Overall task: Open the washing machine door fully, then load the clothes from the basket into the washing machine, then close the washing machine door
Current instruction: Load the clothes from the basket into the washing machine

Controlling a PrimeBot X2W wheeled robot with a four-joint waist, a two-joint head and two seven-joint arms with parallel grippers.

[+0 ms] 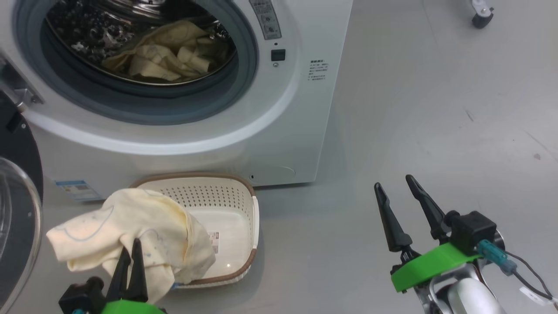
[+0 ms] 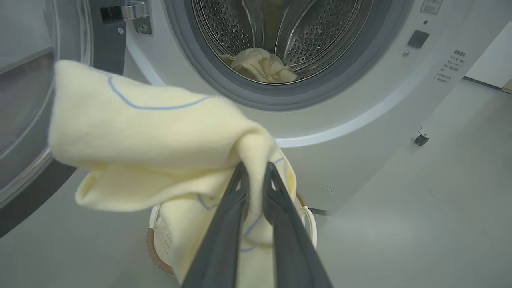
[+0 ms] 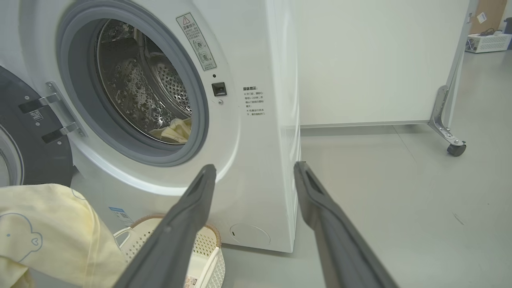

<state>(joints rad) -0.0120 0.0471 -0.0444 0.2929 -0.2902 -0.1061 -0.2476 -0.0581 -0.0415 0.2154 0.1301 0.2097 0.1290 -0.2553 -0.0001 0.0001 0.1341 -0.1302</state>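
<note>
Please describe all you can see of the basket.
The basket is small, rectangular, cream plastic, with perforated walls, a brown woven-look rim and a label on its base. It sits open side up on the grey floor, before the washing machine. The yellow cloth, gripped by the left tool, covers its left part.

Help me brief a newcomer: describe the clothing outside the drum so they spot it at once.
Start at the white washing machine and drop to the cream basket at its foot. Over it hangs pale yellow fabric pinched by the left gripper; its lookalike lies in the drum.
</note>
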